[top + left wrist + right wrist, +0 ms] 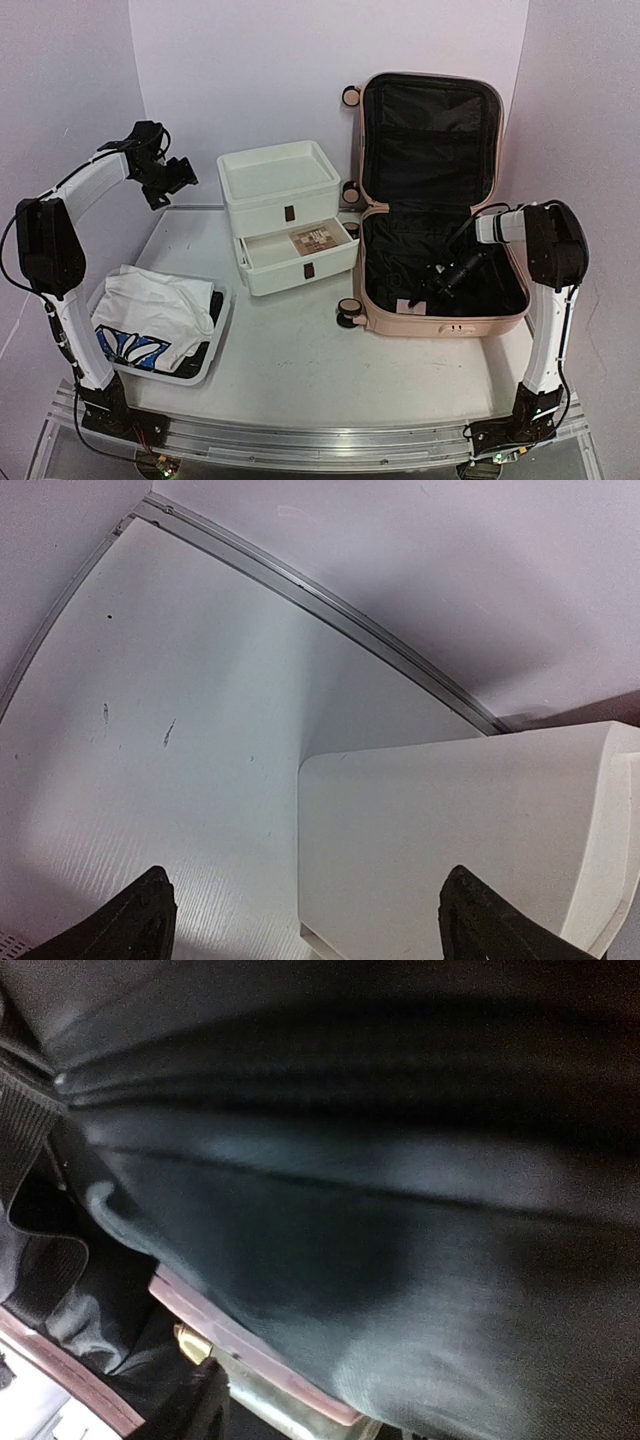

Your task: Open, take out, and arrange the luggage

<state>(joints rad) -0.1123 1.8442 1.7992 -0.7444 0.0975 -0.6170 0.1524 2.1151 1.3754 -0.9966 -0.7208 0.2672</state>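
Your left claw (172,176) hangs high over the back-left of the desk (300,360), fingers spread wide with nothing between them. Your right claw (428,288) is down inside the luggage (400,322), in the lower half toward its front-left corner, up against the black lining (400,1210). It's about half open; can't tell if it's closing. The luggage lies open on the desk's right side, lid standing upright, just beside the white drawer unit (280,180).
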